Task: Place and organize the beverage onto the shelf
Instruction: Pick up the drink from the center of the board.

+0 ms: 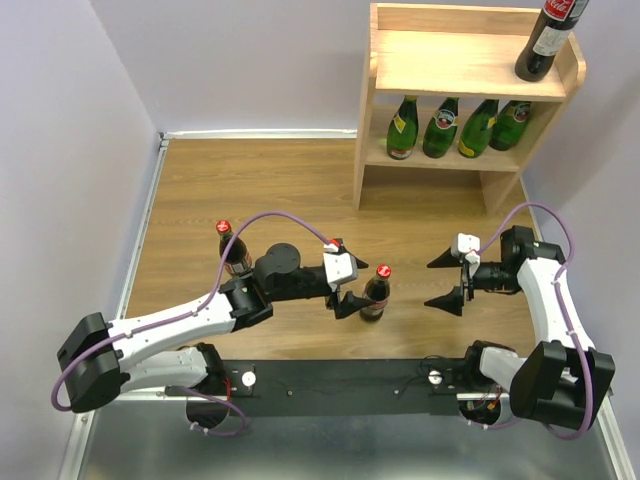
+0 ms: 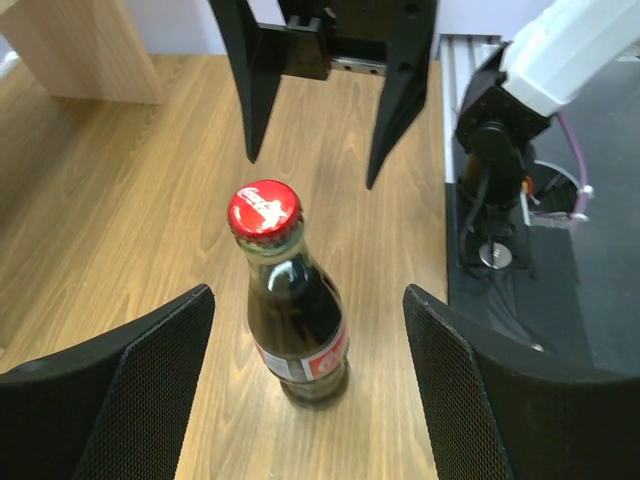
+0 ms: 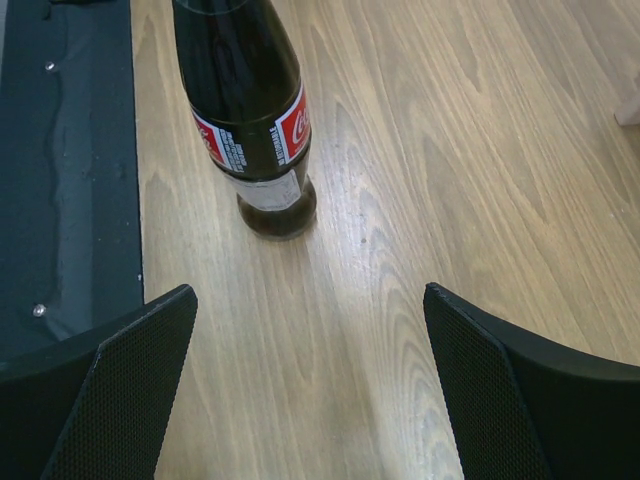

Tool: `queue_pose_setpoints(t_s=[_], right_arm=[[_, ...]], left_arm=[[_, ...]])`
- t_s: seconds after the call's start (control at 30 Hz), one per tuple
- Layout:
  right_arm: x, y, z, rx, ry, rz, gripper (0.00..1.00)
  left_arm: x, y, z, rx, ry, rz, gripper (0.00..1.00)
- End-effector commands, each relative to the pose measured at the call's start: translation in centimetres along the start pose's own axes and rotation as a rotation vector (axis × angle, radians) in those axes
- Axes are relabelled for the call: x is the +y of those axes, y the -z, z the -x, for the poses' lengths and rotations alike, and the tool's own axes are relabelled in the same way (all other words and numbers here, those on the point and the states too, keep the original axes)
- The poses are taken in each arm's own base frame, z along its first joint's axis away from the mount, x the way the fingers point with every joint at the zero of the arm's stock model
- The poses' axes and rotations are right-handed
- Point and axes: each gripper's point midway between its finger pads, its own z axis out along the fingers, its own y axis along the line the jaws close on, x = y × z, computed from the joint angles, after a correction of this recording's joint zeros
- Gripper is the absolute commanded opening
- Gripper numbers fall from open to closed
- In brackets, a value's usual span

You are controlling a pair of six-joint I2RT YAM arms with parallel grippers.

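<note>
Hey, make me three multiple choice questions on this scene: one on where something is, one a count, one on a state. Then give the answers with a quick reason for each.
1. Where does the cola bottle that is already on the shelf stand?
A) on the lower tier
B) on the top board
C) lying on its side under the shelf

2. How many green bottles are on the lower tier?
A) two
B) three
C) four

3. How is the right gripper?
A) open, holding nothing
B) shut on a bottle
C) shut, holding nothing

Answers:
1 B, it stands upright at the right end of the top board.
2 C, four stand side by side there.
3 A, its fingers are spread wide with only bare table between them.
</note>
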Motion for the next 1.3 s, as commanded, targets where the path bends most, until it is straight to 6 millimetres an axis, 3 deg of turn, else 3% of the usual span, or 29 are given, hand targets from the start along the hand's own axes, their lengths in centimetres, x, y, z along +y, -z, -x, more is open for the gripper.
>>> queue_pose_setpoints(t_s=[0.0, 0.27, 0.4, 0.5, 0.83, 0.93, 0.97, 1.07, 1.17, 1.27], right_arm=[[0.6, -0.5, 0.3, -0.051, 0.002, 0.019, 1.00], [0.5, -0.6, 0.2, -0.062, -0.104, 0.035, 1.00], [0.6, -0.7, 0.3, -0.066, -0.160, 0.054, 1.00], [0.9, -0.7, -0.1, -0.061, -0.106, 0.054, 1.00], [1.3, -0.8, -0.5, -0.052, -0.041, 0.053, 1.00], [1.4, -0.8, -0.6, -0.048, -0.047, 0.056, 1.00], [1.4, -0.8, -0.6, -0.049, -0.046, 0.055, 1.00], [1.5, -0.8, -0.5, -0.052, -0.041, 0.053, 1.00], [1.5, -0.9, -0.3, -0.066, -0.030, 0.049, 1.00], [1.5, -1.1, 0.2, -0.089, 0.020, 0.052, 1.00]], left_arm=[[1.3, -1.1, 1.4, -0.063, -0.029, 0.061, 0.84], [2.8, -1.5, 1.5, -0.079, -0.019, 0.146, 0.84], [2.8, -2.2, 1.2, -0.081, -0.001, 0.133, 0.84], [2.0, -3.1, 1.2, -0.091, 0.016, 0.082, 0.83], [1.1, -5.4, 1.1, -0.084, 0.047, 0.017, 0.68], [1.2, -5.9, 1.5, -0.089, 0.047, 0.011, 0.48], [1.3, -6.1, 1.9, -0.095, 0.046, 0.008, 0.31], [1.5, -6.1, 2.3, -0.102, 0.046, 0.021, 0.00], [1.7, -5.5, 4.0, -0.138, 0.029, 0.037, 0.00], [2.5, -4.8, 7.4, -0.210, 0.004, 0.082, 0.00]])
